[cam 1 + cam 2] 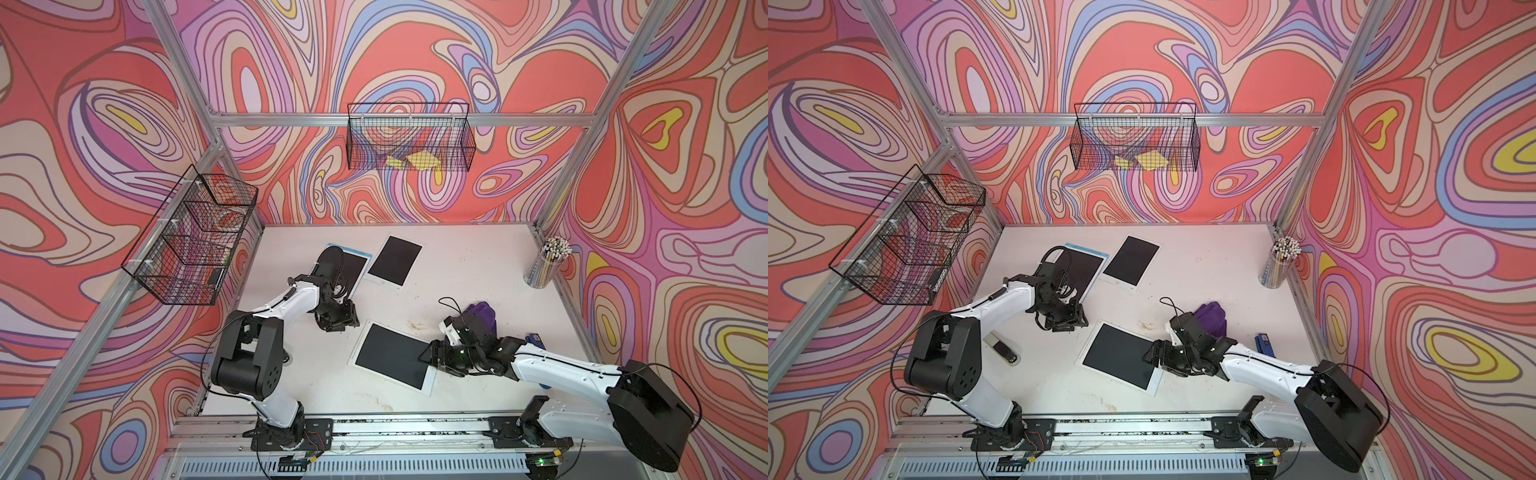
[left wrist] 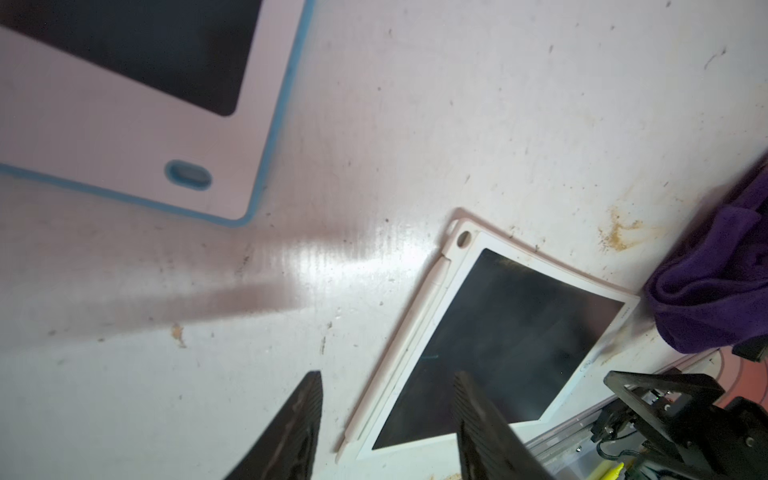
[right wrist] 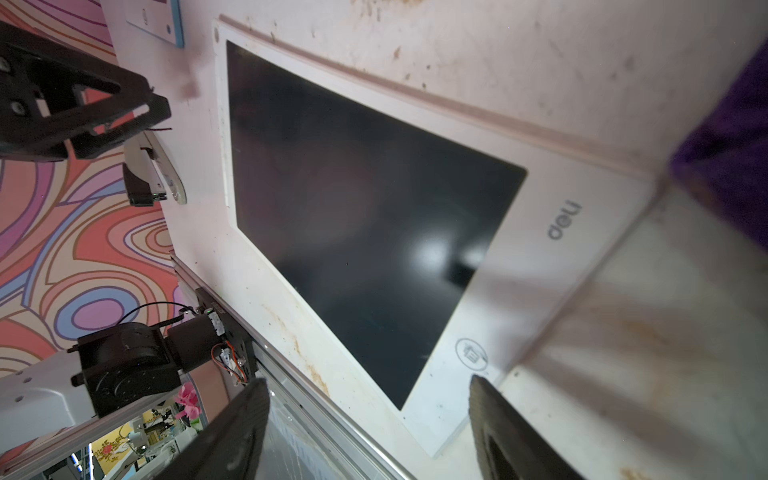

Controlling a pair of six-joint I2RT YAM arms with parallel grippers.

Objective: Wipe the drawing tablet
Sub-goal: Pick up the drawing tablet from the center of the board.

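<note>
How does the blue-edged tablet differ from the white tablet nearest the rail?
The blue-edged tablet has blue trim; the white tablet is all white. The blue-edged tablet lies farther back, partly behind the left arm in both top views; the white tablet lies nearer, one corner under the right end effector. Both lie flat, screens dark.

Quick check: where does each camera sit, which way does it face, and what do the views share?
Both top views: high over the front rail, looking down and back at the table; left arm, right arm, left pincer and right pincer show.
Left wrist: on the left arm, looking past its open pincer at the near tablet and blue-edged tablet.
Right wrist: on the right arm, looking past its open pincer across the near tablet toward the left arm.
Shared: both wrist views show the near tablet and cloth.
</note>
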